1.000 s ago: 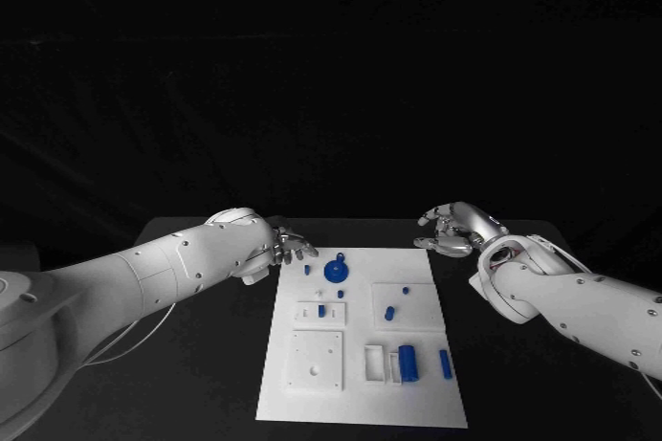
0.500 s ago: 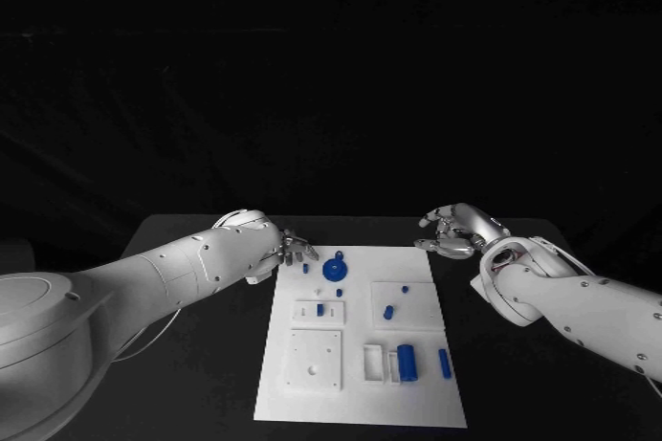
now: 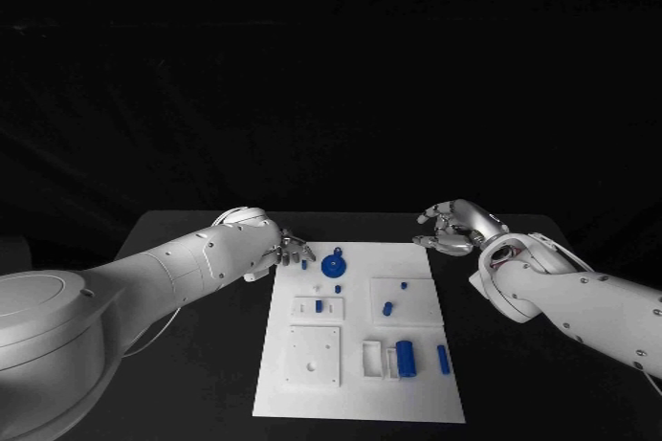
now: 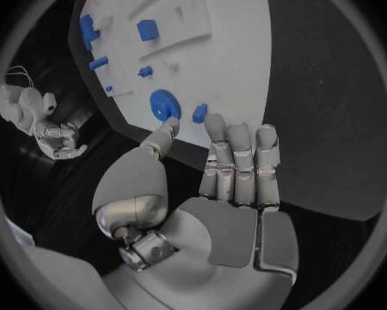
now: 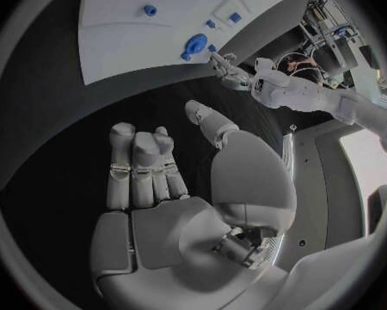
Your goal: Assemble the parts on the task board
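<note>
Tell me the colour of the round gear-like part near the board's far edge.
Blue. The gear on the white task board shows best in the left wrist view, just beyond the left hand.

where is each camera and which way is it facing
Head view: on the robot's head, looking down at the board on the table; both arms and the left hand and right hand show.
Left wrist view: behind the left hand, facing the board's gear; its fingers are straight.
Right wrist view: behind the right hand, facing the board.
Shared: both wrist views show the gear and the opposite hand.
</note>
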